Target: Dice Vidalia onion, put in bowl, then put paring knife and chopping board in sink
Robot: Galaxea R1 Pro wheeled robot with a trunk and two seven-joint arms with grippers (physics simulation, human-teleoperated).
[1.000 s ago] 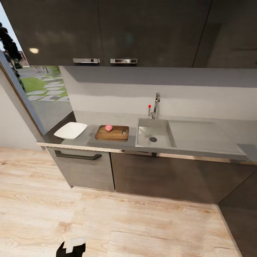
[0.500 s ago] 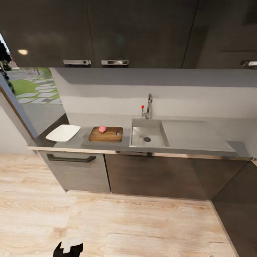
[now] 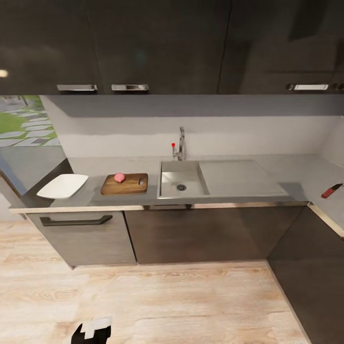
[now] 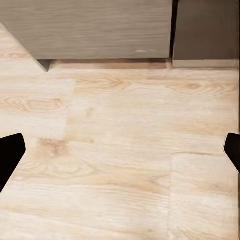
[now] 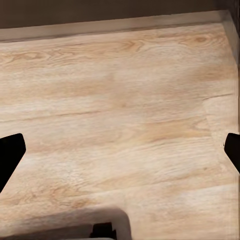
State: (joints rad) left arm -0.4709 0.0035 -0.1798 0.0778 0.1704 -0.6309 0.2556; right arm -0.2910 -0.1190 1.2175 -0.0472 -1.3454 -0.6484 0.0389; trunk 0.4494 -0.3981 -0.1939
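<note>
Grey countertop (image 3: 229,162), wooden chopping board (image 3: 125,184), steel sink (image 3: 181,179)

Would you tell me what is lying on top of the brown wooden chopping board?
A small pinkish-red onion sits on the brown wooden chopping board, near its far-left corner. The board surface beneath it is hidden.

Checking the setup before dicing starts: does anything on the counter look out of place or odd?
Only the paring knife: it lies on the side run of the countertop at far right, well away from the chopping board where the Vidalia onion sits whole. The bowl and sink look tidy, nothing spilled.
</note>
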